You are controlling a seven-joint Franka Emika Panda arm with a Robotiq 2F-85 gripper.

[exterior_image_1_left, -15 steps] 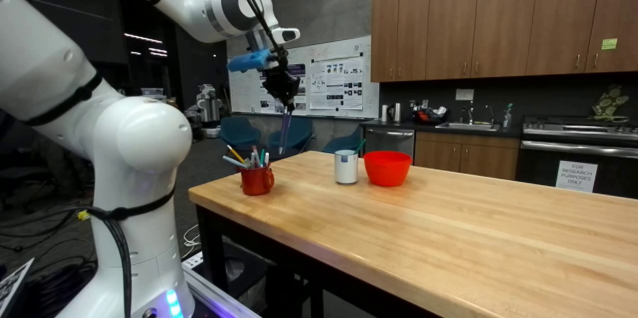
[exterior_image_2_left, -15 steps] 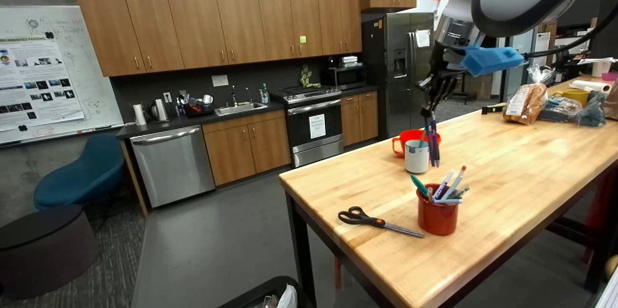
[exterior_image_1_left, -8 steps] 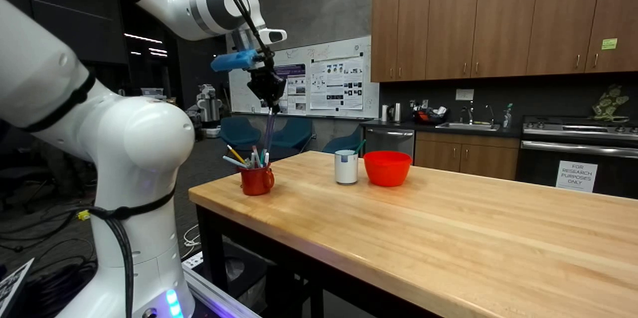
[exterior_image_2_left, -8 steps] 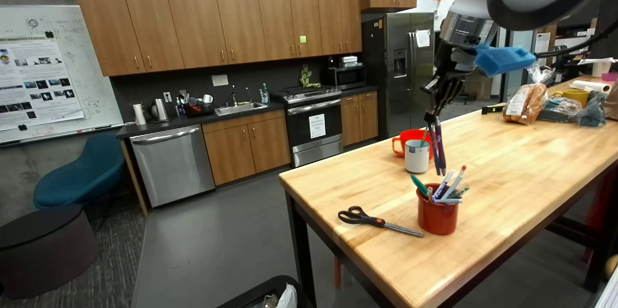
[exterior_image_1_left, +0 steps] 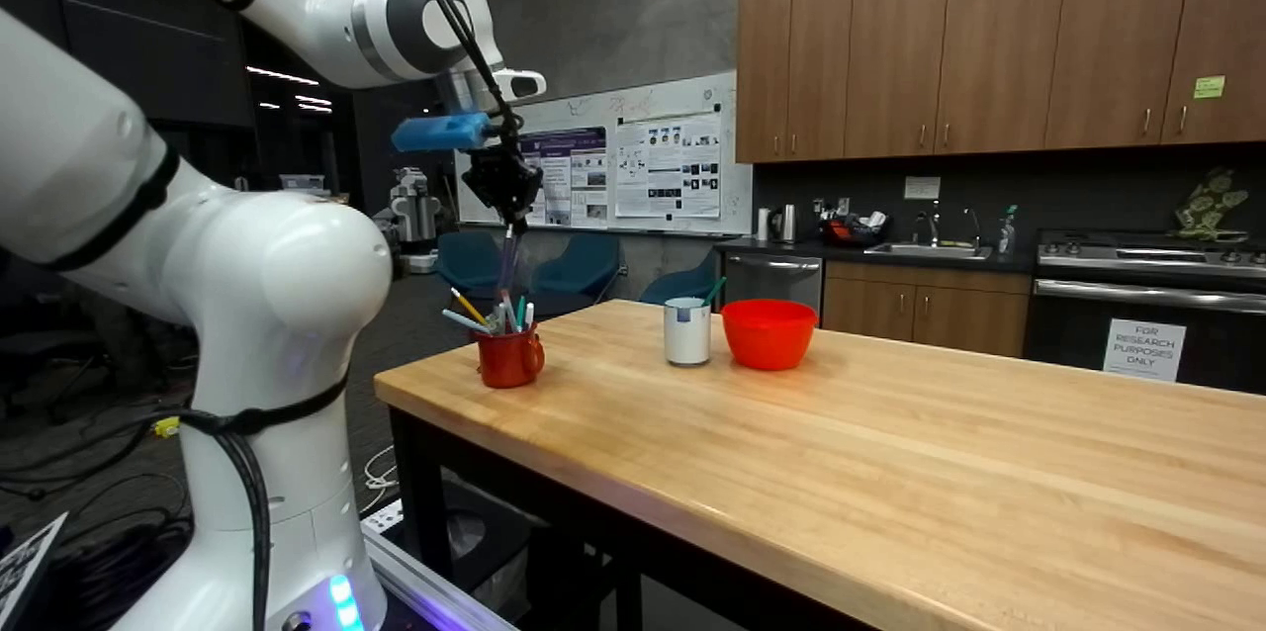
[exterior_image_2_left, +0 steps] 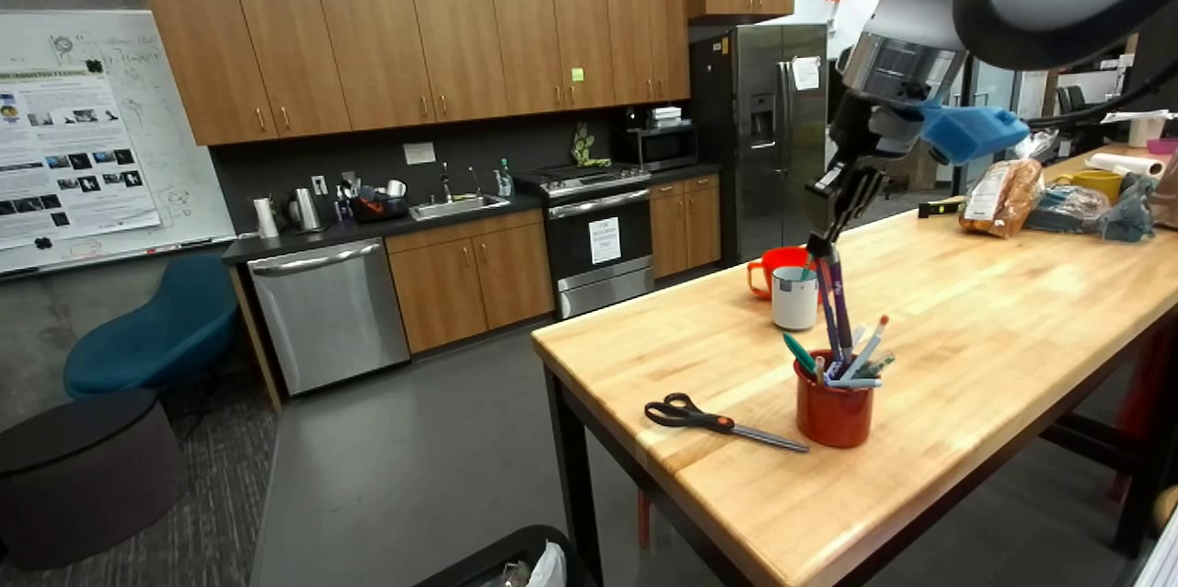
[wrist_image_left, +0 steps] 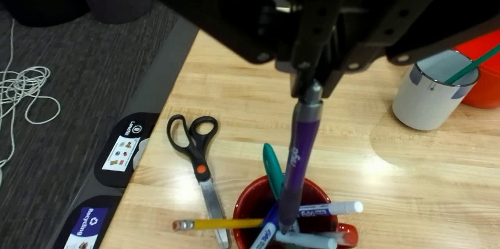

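My gripper (exterior_image_2_left: 821, 245) is shut on the upper end of a purple pen (wrist_image_left: 302, 139), which hangs down from the fingertips. In an exterior view a second slim purple shape hangs beside it, perhaps another pen. The gripper is above a red mug (exterior_image_2_left: 833, 417) on the wooden table. The mug holds markers, a green pen (wrist_image_left: 272, 167) and a yellow pencil (wrist_image_left: 222, 224). The purple pen's lower end is at the mug's opening, among its contents; how deep it reaches is hidden. The gripper (exterior_image_1_left: 515, 224) and the mug (exterior_image_1_left: 509, 361) also show in an exterior view.
Black-handled scissors (exterior_image_2_left: 690, 414) lie beside the red mug. A white mug (exterior_image_1_left: 686, 339) with a green stick stands farther off, next to a bright red bowl-like cup (exterior_image_1_left: 769, 334). Bagged bread (exterior_image_2_left: 1003, 196) is at the table's far end. A bin (exterior_image_2_left: 515, 559) stands below the table.
My gripper has moved with the purple pen from near the white mug to above the red mug, and a little lower. The pen's lower end is now at the red mug's opening.
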